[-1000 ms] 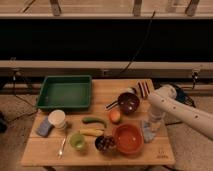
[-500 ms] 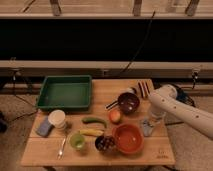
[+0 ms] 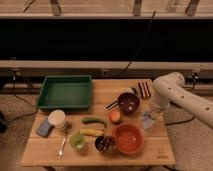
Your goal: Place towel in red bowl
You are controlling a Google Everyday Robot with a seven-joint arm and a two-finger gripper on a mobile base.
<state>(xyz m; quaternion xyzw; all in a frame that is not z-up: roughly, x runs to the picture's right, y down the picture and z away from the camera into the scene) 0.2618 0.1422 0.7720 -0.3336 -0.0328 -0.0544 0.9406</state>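
The towel (image 3: 148, 120) is a pale grey-blue cloth, bunched up under the end of my white arm at the right side of the table. My gripper (image 3: 150, 114) points down onto it and is shut on its top; the arm hides most of the gripper. The red bowl (image 3: 128, 138), wide and orange-red with nothing in it, stands near the table's front edge, to the left of and nearer than the towel. The towel is apart from the bowl.
A maroon bowl with a handle (image 3: 127, 102) is just left of the gripper. Near the red bowl are a small dark bowl of food (image 3: 104, 143), an orange fruit (image 3: 115, 116), a banana (image 3: 91, 132) and a cucumber (image 3: 94, 120). A green tray (image 3: 65, 92), white cup (image 3: 58, 119) and sponge (image 3: 44, 127) are at the left.
The towel has bunched up and risen slightly under the gripper. The arm has moved up.
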